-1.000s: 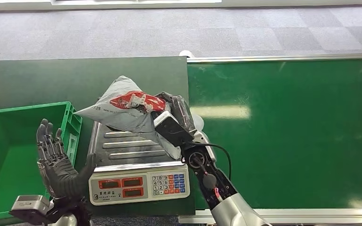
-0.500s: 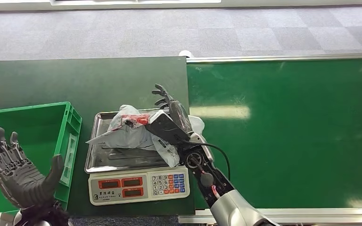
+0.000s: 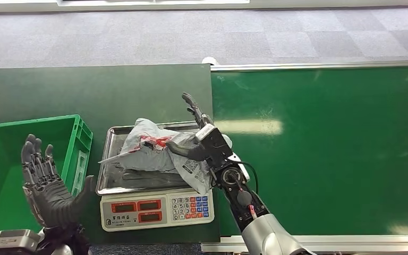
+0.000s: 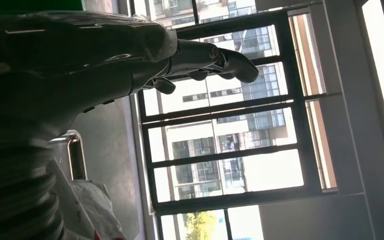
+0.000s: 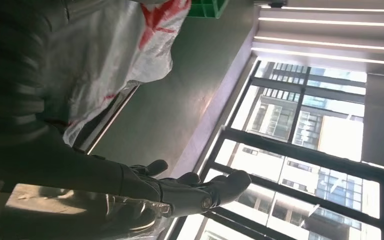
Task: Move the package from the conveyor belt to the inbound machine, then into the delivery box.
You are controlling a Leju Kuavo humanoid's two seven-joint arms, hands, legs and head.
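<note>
Package [image 3: 154, 151]: a crumpled grey plastic mailer bag with a red printed patch and a white label, lying on the ridged steel pan of the inbound machine [image 3: 149, 180], a weighing scale with two red displays and a coloured keypad on its front. One corner of the bag hangs over the pan's right edge, close beside the right hand [image 3: 199, 133]. That hand stands just at the bag's right side with its dark fingers stretched out and apart, pointing away from the robot; whether its thumb touches the plastic cannot be told. The left hand [image 3: 48, 186] is raised with palm open and fingers spread, holding nothing, over the right part of the delivery box [image 3: 82, 138], a green plastic crate with ribbed walls, which sits just left of the scale. Both rest on a dark green table [image 3: 58, 90]. To the right runs the glossy green conveyor belt [image 3: 324, 149] with metal rails.

The right wrist view shows the bag's wrinkled, shiny film [image 5: 110, 50] and red print up close beside the pan's rim, with the extended fingers [image 5: 200, 192] against windows. The left wrist view shows the left hand's straightened fingers [image 4: 215, 55] and a scrap of grey bag [image 4: 92, 205].
</note>
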